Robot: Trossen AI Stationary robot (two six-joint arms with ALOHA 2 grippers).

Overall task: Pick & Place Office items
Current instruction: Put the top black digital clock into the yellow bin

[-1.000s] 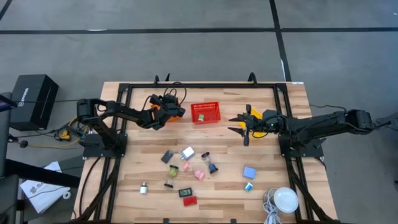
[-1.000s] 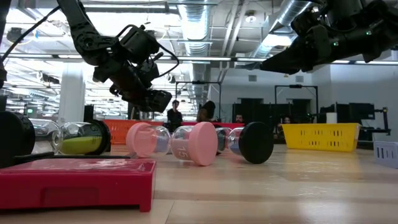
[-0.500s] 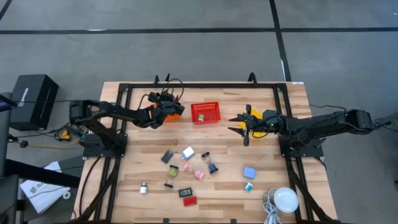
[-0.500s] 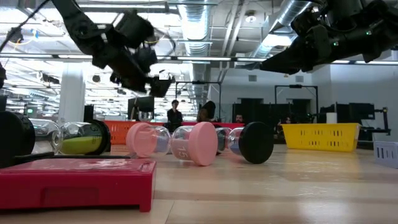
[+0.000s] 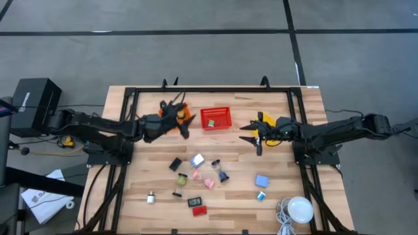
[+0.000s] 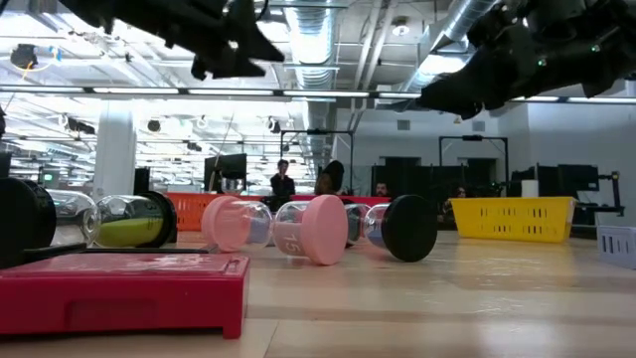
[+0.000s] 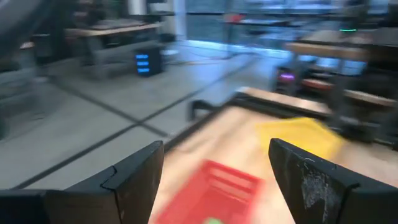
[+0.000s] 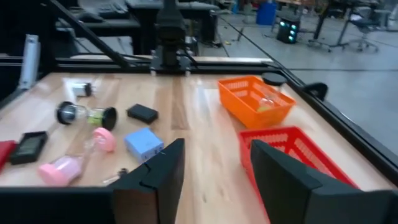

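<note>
The office items (image 5: 199, 173) lie scattered on the wooden table's near middle: pink and dark cylinders (image 6: 288, 231), a flat red rectangle (image 6: 119, 288), a blue block (image 8: 143, 142) and a dark block (image 8: 142, 112). My left gripper (image 5: 177, 121) hovers high over the orange basket (image 5: 188, 115), open and empty; its wrist view shows nothing between the fingers (image 7: 134, 180). My right gripper (image 5: 253, 134) hangs beside the yellow basket (image 5: 262, 119), open and empty, pointing toward the red basket (image 8: 292, 155). A green bit (image 5: 211, 122) lies in the red basket (image 5: 215, 118).
Three mesh baskets stand in a row along the far middle: orange, red, yellow. A black frame (image 5: 130, 98) rims the table. A white dome with a cable (image 5: 300, 209) sits at the near right corner. People (image 6: 281, 184) stand in the room beyond.
My left gripper has risen from just over the orange basket, up to the top of the low view, and has tipped from pointing down to nearly level. My right arm has kept its place.
</note>
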